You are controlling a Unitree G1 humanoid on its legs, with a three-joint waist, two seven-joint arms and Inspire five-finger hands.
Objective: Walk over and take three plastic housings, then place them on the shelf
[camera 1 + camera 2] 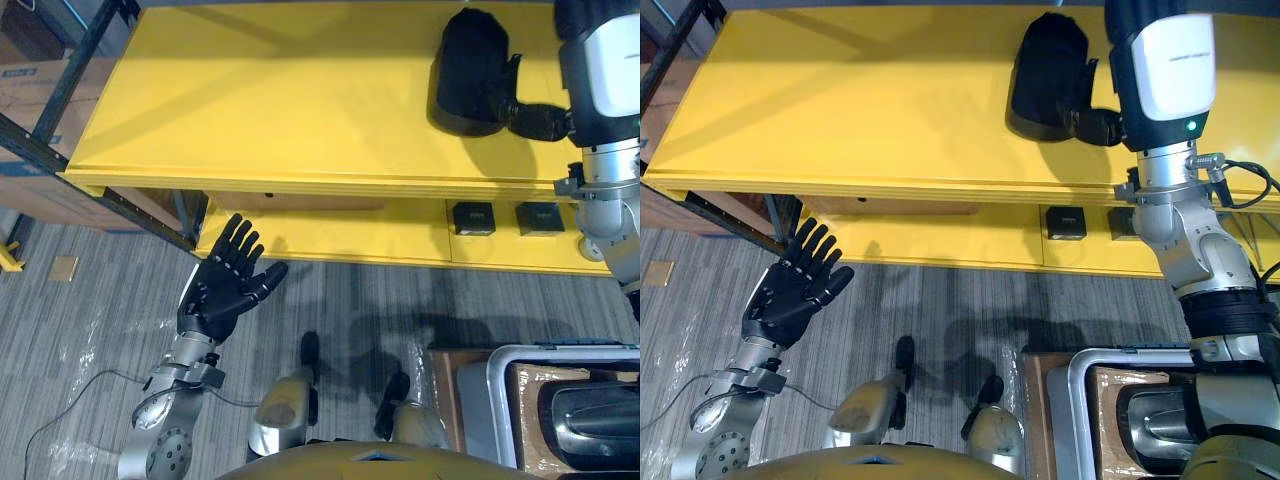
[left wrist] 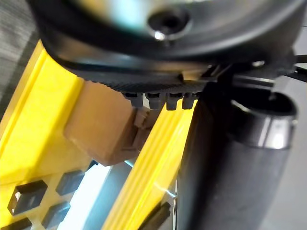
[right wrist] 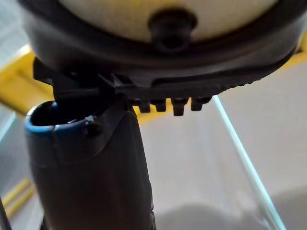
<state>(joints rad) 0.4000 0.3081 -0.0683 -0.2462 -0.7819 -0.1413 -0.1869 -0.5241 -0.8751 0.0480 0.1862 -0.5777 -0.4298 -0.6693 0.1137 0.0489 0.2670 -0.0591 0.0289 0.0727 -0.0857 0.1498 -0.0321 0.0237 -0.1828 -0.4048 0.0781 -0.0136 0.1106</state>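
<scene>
In the left eye view, a yellow shelf (image 1: 300, 110) spans the scene, with a lower yellow tier (image 1: 340, 240) showing beneath its front edge. Two small black square boxes sit side by side on the lower tier, towards its right end. A black rounded plastic housing lies on the top board near its right end, with the right hand just right of it. The hand's fingers are spread. The left hand (image 1: 225, 285) is raised over the grey floor (image 1: 80, 330) just in front of the lower tier, palm showing, fingers straight and spread, holding nothing. A grey-rimmed bin (image 1: 500, 400) stands at the lower right, and cardboard boxes (image 1: 25, 90) sit behind a dark rack frame (image 1: 70, 85) at the left.

The right eye view gives the same layout.

In the left wrist view, several black square boxes lie on yellow shelving past the hand's dark bulk, and a brown block (image 2: 103, 129) sits against the yellow edge.

In the right wrist view, a dark thumb stands over a pale surface; the fingers are hidden.
</scene>
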